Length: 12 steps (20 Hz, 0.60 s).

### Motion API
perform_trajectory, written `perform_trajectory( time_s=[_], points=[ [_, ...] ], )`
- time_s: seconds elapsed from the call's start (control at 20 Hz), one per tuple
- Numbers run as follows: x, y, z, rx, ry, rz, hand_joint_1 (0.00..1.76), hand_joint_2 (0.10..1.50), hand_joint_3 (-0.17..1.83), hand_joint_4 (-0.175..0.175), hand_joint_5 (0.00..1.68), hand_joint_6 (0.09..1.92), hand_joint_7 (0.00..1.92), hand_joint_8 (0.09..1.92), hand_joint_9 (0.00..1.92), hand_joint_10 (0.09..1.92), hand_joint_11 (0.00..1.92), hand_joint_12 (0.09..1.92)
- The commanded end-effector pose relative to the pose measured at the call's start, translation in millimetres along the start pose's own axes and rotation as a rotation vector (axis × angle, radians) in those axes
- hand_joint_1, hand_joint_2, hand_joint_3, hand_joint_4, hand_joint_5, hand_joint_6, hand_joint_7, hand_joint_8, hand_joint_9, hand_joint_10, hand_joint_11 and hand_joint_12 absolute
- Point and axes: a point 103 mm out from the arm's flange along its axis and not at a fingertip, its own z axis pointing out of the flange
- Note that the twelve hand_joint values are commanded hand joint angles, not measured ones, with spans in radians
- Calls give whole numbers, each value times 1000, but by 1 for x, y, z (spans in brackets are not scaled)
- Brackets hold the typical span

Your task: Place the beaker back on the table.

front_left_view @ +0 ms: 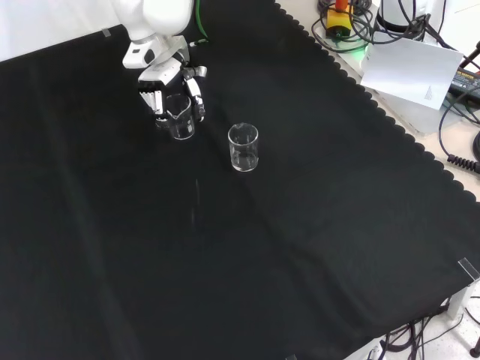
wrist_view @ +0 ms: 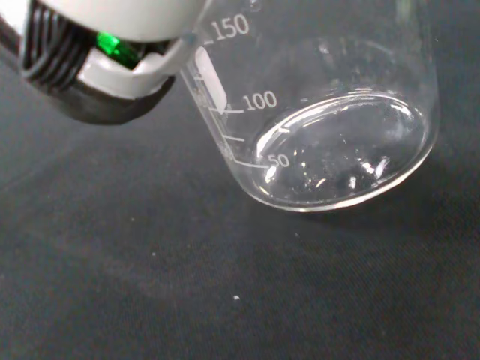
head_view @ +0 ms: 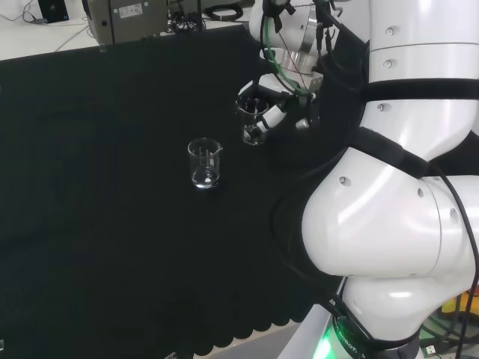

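Beakers, two: one (front_left_view: 180,118) apparently clamped in hand's (front_left_view: 166,84) fingers (front_left_view: 196,96), one (front_left_view: 244,147) standing free

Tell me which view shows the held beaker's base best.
The wrist view: the held beaker is close, and its round base and the cloth beside it are plain. The front view shows the beaker small, with the hand curled round it. The head view has it partly hidden by fingers.

Second clear beaker (front_left_view: 244,146) upright on black cloth (front_left_view: 247,247), empty
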Motion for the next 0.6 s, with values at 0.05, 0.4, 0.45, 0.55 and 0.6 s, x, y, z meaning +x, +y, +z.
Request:
perform_trajectory(
  time_s=[0.05,0.4,0.45,0.55,0.6],
  points=[
    [5,1,3,83,-16,-16,1068,1000,125,137,1079,858,1282,644,1608,87,1493,559],
    [17,3,2,142,-92,0,952,925,23,-17,781,823,813,811,1311,87,955,955],
    [18,3,1,159,-91,7,936,917,23,-19,728,837,751,810,1256,87,878,1011],
    [19,4,0,209,-98,29,881,892,18,-27,531,781,555,769,1065,87,632,1159],
    [20,4,-1,228,-101,37,860,881,15,-31,459,734,474,754,989,87,536,1216]
  ],
)
